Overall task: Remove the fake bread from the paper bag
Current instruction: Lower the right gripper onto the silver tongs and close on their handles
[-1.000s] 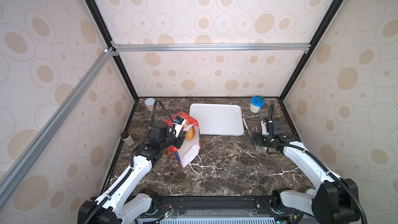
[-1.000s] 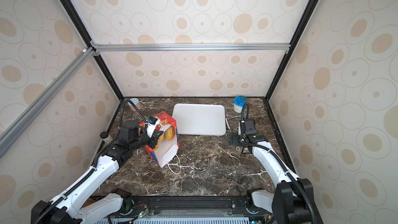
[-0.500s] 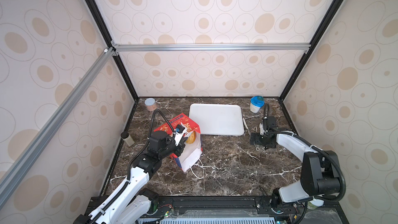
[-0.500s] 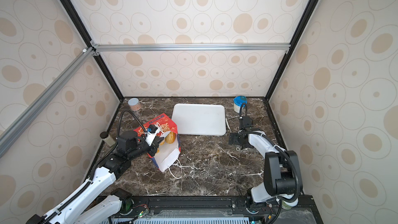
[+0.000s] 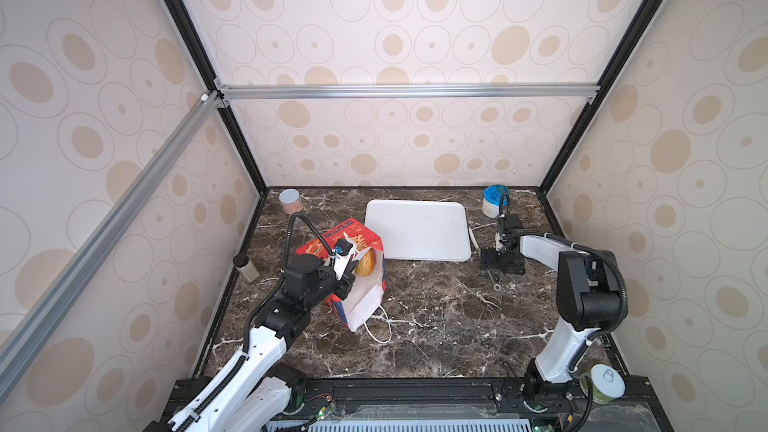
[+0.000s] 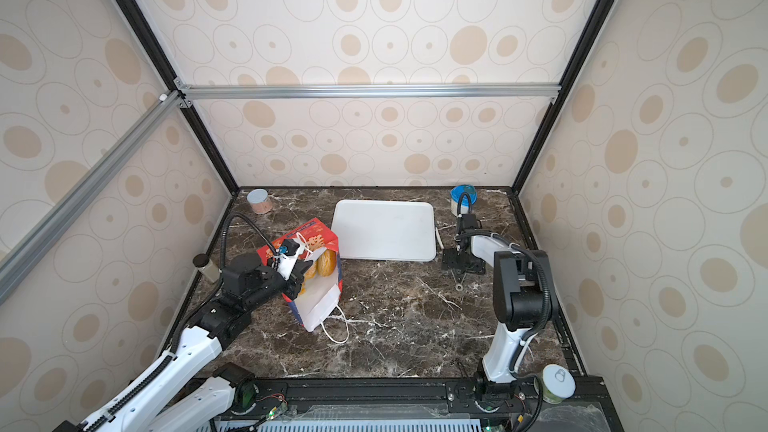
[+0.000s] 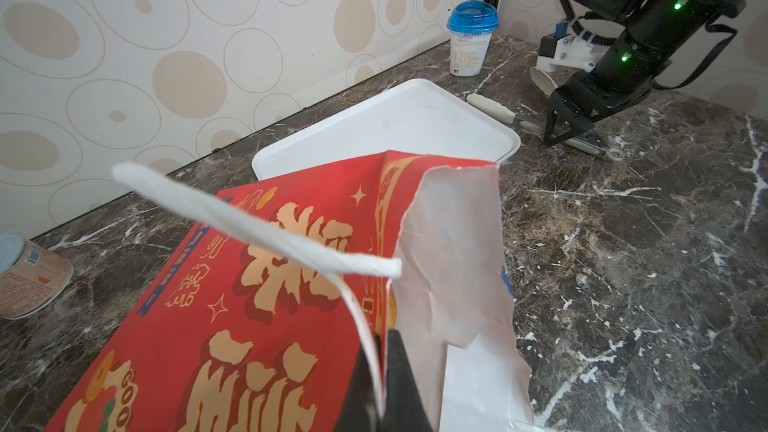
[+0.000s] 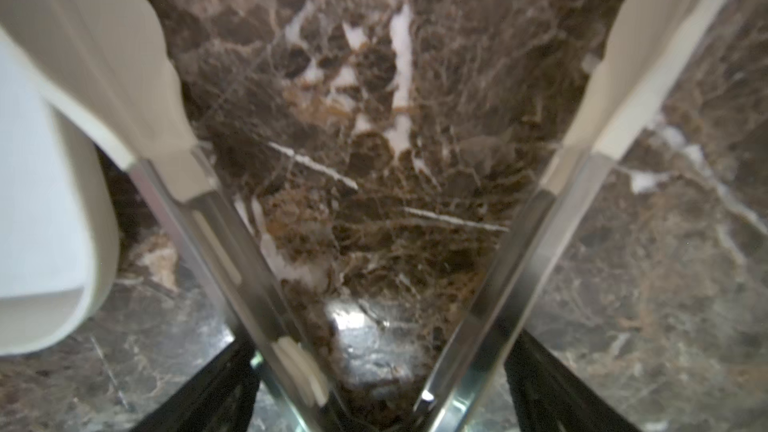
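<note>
The left gripper (image 7: 380, 367) is pressed together on the ragged white rim of the paper bag (image 7: 249, 317). The bag leans on the marble table (image 5: 440, 317) left of centre in both top views, with its mouth toward the lower right. The fake bread (image 5: 365, 264) sits just inside that mouth. To the right of the white tray (image 5: 415, 228), the right gripper (image 7: 570, 134) stands spread astride the tongs (image 8: 224, 243); whether it touches them cannot be told.

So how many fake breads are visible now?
2, both in the mouth of the paper bag: a yellow loaf and an orange piece beside it; others may be hidden inside.
</note>
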